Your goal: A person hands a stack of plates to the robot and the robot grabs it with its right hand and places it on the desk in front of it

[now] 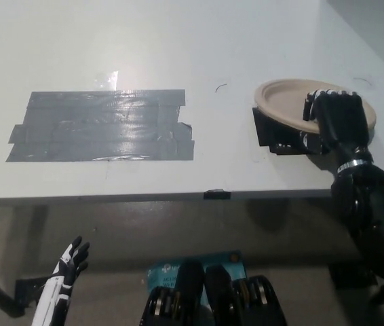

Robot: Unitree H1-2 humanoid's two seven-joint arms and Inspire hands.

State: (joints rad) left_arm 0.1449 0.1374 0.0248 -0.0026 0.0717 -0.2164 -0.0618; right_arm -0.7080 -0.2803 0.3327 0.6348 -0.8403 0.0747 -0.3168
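The stack of plates is at the right end of the worktop, near the front edge. It reads as a tan, round, shallow disc, seen from above and tilted. Its near side overlaps the rear portion of a square patch of black tape stuck to the worktop. Whether the stack touches the surface or is held just clear of it cannot be told from this view. How many plates make up the stack cannot be told either.

The black right hand is clamped on the right side of the stack, with its fingers curled over the top face of the rim. The forearm runs down past the front right corner of the worktop.

The white left hand hangs below the front edge, at the lower left. Its fingers are spread and it holds nothing.

A large patch of grey tape occupies the left half of the worktop, well apart from the stack. A small black tab sits on the front edge, near its middle.
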